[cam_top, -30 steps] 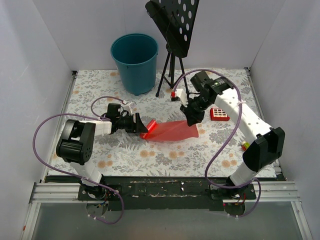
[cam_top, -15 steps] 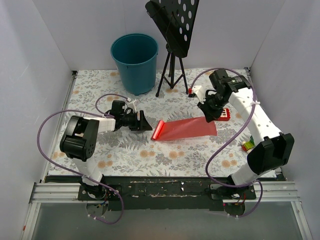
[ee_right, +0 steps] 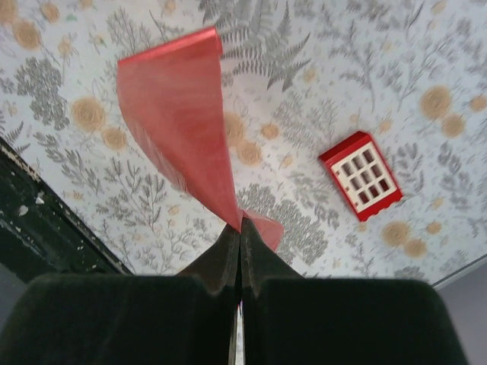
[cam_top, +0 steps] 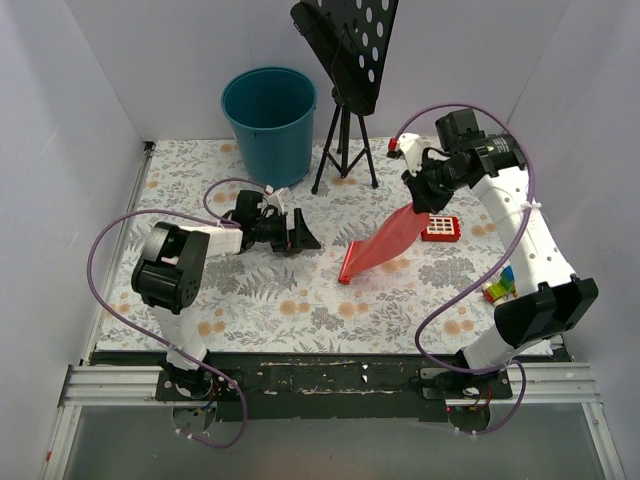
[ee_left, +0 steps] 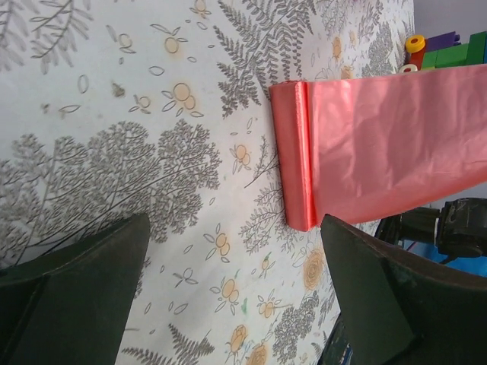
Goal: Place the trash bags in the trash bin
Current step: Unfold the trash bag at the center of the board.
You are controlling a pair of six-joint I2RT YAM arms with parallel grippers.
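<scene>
The red trash bag [cam_top: 383,243] hangs as a flat strip from my right gripper [cam_top: 418,203], which is shut on its upper end; its lower end touches the table. In the right wrist view the bag [ee_right: 179,122] trails away from the shut gripper [ee_right: 241,228]. My left gripper [cam_top: 303,233] is open and empty, low over the table, left of the bag's lower end; in the left wrist view the bag's folded end [ee_left: 365,144] lies just beyond that gripper [ee_left: 236,293]. The teal trash bin [cam_top: 268,125] stands at the back, left of centre.
A black music stand on a tripod [cam_top: 345,70] stands right of the bin. A red square toy with white buttons [cam_top: 440,228] lies under the right arm, and also shows in the right wrist view [ee_right: 361,175]. Coloured blocks [cam_top: 500,285] lie at the right edge. White walls enclose the table.
My right gripper has lifted and moved back-right with the bag's end, pulling the bag off the table into a slanted strip. The left gripper has let go and now stands open and shifted right.
</scene>
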